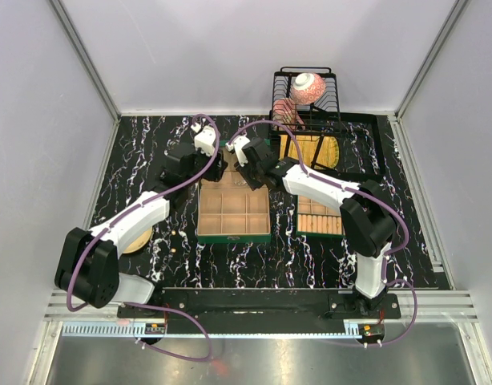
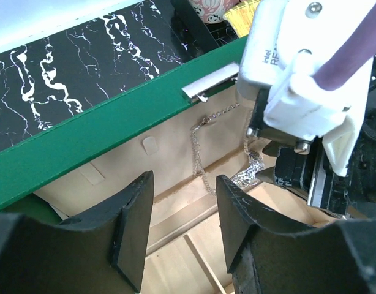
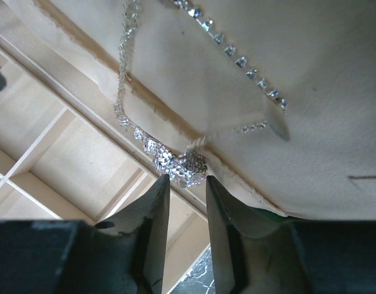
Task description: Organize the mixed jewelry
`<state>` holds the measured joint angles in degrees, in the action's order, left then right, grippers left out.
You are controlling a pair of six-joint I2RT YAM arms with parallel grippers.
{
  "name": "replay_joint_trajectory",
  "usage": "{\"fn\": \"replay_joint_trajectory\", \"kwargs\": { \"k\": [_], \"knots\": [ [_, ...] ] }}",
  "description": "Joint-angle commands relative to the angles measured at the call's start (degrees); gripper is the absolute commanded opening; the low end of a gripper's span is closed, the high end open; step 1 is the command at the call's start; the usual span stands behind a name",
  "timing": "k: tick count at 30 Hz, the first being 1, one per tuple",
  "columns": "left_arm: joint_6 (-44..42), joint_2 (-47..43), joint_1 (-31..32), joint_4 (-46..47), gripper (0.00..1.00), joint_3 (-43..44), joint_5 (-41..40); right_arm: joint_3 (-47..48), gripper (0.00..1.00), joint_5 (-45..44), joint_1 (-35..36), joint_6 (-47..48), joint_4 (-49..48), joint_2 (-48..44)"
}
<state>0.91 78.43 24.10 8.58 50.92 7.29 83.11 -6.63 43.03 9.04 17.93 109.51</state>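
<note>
A green box [image 1: 233, 236] with beige compartments lies mid-table, its lid [image 2: 96, 138] raised at the back. A thin silver chain [image 2: 197, 153] hangs on the lid's beige lining and ends in a sparkly bunch [image 3: 182, 162] at the lid's hinge. A rhinestone chain [image 3: 237, 58] lies higher on the lining. My left gripper [image 2: 185, 184] is open and empty over the back compartments, a little short of the chain. My right gripper [image 3: 186, 180] has its jaws slightly apart, the tips just below the bunch and holding nothing. Both grippers meet at the lid in the top view, left [image 1: 216, 170] and right [image 1: 248, 175].
A second green box [image 1: 318, 218] lies to the right. A round gold plate [image 1: 139, 241] sits partly under my left arm. A black dish rack [image 1: 306, 100] with a pink bowl [image 1: 308, 87] stands at the back. The right wrist camera [image 2: 298, 67] is close to my left fingers.
</note>
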Motion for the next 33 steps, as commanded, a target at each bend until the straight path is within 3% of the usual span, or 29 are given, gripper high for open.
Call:
{"fn": "replay_joint_trajectory", "kwargs": {
  "k": [1, 11, 33],
  "knots": [
    [-2.12, -3.02, -0.28, 1.97, 0.49, -1.34, 2.38, 0.21, 0.38, -1.28, 0.48, 0.45, -0.53, -3.69],
    [-4.51, -7.76, -2.74, 4.95, 0.5, -6.88, 2.82, -1.37, 0.44, -0.57, 0.74, 0.28, -1.41, -3.52],
    [-4.86, -9.35, -4.41, 6.1, 0.51, -9.52, 4.4, 2.84, 0.38, -4.53, 1.1, 0.19, -2.64, 0.96]
  ]
}}
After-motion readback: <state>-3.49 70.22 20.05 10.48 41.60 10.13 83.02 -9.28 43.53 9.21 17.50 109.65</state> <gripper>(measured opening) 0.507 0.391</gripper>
